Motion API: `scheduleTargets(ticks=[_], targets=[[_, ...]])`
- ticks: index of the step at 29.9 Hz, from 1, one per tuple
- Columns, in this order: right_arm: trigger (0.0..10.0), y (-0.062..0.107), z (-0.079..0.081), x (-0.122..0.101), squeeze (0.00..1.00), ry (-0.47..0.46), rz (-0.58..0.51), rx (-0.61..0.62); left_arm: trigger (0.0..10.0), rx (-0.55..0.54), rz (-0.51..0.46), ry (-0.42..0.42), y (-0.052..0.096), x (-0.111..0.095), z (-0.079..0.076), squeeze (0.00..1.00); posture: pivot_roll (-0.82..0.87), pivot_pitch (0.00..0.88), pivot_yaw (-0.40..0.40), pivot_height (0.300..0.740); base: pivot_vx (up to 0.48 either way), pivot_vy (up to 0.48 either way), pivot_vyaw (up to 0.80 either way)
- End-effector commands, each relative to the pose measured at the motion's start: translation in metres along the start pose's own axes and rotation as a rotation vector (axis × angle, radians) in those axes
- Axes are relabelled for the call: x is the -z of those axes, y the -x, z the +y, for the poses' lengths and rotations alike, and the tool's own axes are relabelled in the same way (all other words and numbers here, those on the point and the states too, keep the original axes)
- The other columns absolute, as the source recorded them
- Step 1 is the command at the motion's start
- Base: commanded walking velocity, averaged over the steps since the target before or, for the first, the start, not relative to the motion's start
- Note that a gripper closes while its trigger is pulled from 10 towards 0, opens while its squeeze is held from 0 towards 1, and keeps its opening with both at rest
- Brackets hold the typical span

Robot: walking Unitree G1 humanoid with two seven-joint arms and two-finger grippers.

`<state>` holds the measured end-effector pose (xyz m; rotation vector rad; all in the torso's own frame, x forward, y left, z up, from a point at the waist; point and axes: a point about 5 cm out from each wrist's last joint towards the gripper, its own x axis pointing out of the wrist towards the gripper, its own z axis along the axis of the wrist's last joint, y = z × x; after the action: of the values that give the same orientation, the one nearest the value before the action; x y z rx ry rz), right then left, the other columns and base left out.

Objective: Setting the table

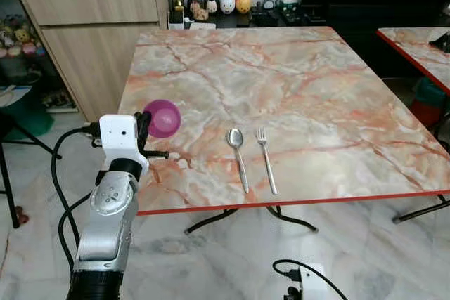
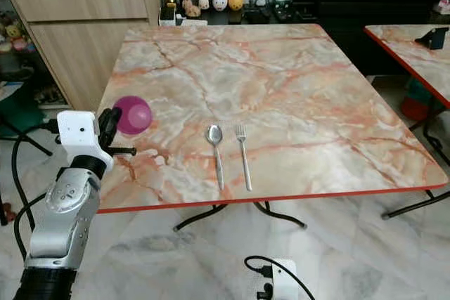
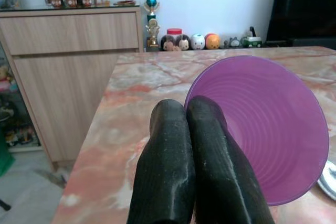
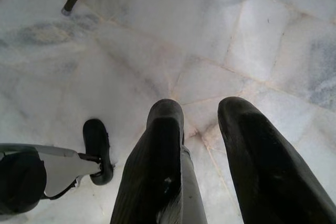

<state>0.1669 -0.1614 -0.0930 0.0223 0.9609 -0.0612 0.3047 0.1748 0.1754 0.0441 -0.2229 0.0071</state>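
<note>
Bowl (image 1: pixel 162 118): purple plastic, clamped by its rim between the 2 fingers (image 3: pixel 173 171) of the left gripper (image 1: pixel 143 130). It is carried over the table's (image 1: pixel 316 89) left edge, toward the near-left corner, apparently clear of the surface. It is tipped on its side. In the head views its open mouth faces the camera; in the left wrist view the ribbed inside faces back along the fingers. Its axis from base to mouth runs roughly level, not upright. Judgement: a rim pinch suits a light bowl and leaves the base free for setting down, but it must be rolled upright before release.

Spoon (image 1: pixel 238 157) and fork (image 1: pixel 266 159): flat, side by side near the near edge, spoon on the left, handles toward the near edge, long axes parallel. Likely the place setting the bowl joins.

Right gripper (image 4: pixel 199 156): fingers apart, holding nothing, hanging over the floor (image 4: pixel 157 40).
</note>
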Motion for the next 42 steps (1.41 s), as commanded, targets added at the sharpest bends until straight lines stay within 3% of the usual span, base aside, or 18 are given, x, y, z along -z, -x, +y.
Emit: scheduleTargets(ticks=[1, 18, 42], targets=[[10.0, 0.000, -0.007, -0.002, 0.00, -0.009, -0.014, 0.030, 10.0, -0.011, -0.043, -0.021, -0.005, -0.005, -0.001, 0.00, 0.04, 0.000, -0.035, 0.740, 0.000, -0.435, 0.00], [10.0, 0.000, -0.010, -0.005, 0.00, -0.001, -0.025, 0.032, 10.0, -0.051, -0.091, -0.023, -0.012, -0.008, 0.002, 0.00, 0.03, 0.000, -0.038, 0.740, 0.000, -0.459, 0.00], [10.0, 0.000, -0.010, -0.005, 0.00, 0.004, -0.023, 0.047, 10.0, -0.043, -0.063, -0.012, -0.016, -0.004, 0.002, 0.00, 0.01, 0.000, -0.020, 0.740, 0.000, -0.452, 0.00]])
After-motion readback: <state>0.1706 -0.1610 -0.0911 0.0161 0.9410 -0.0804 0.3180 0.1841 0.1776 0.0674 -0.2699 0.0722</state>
